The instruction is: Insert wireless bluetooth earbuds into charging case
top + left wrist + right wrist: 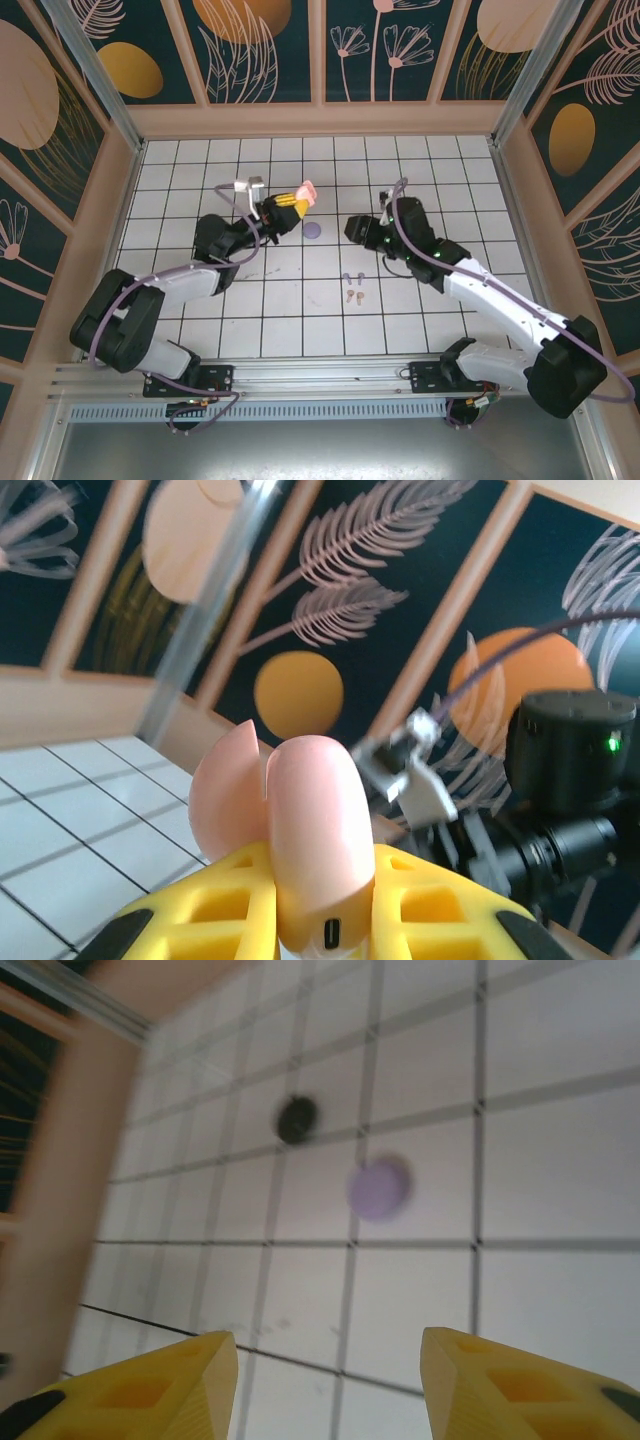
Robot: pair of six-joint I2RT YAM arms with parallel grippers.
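My left gripper [288,204] is raised off the tiles and shut on a pale pink charging case [305,192], lid swung open. The left wrist view has the case [312,820] upright between the yellow fingers [210,910], its charging port facing the camera. My right gripper [356,229] hovers open over the tiles with nothing between its fingers [500,1380]. Tiny lavender earbuds [351,276] and pale pink earbuds [355,296] lie on the floor below it in the top view. A lavender case [313,231] lies closed between the grippers.
The right wrist view has the lavender case [378,1189] ahead of the fingers and a small black round case [297,1119] beyond it. Patterned walls [320,50] box in the white tiled floor [300,320]. The two grippers are apart and not lined up.
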